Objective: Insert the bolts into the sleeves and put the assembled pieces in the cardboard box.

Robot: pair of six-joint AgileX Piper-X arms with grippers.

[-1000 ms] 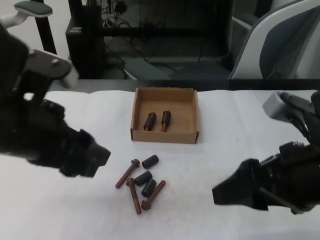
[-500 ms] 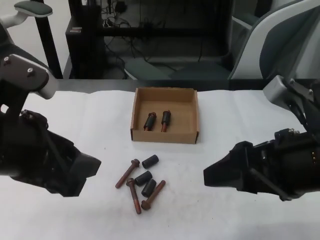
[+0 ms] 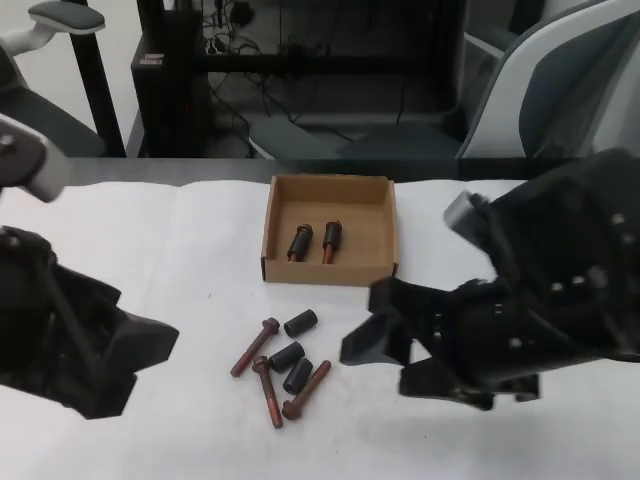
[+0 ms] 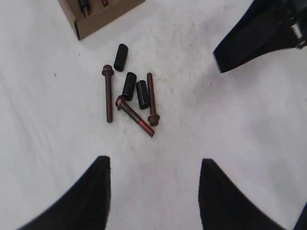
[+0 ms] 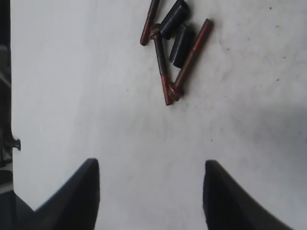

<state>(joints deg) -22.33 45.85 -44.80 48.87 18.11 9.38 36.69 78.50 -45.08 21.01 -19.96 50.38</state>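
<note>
Both sets of jaws spread and empty: right gripper and left gripper, raised on either side of the patch in front of the cardboard box. Risk: both go for that patch and the arms clash. Three bolts and three sleeves lie there, crossed and touching; a pinch could drag or roll neighbours. Two assembled pieces inside the box, seating depth unclear. The right arm hides the bench right of the box.

Coppery-red bolts, black sleeves, tan cardboard box, white bench cloth, black arms
</note>
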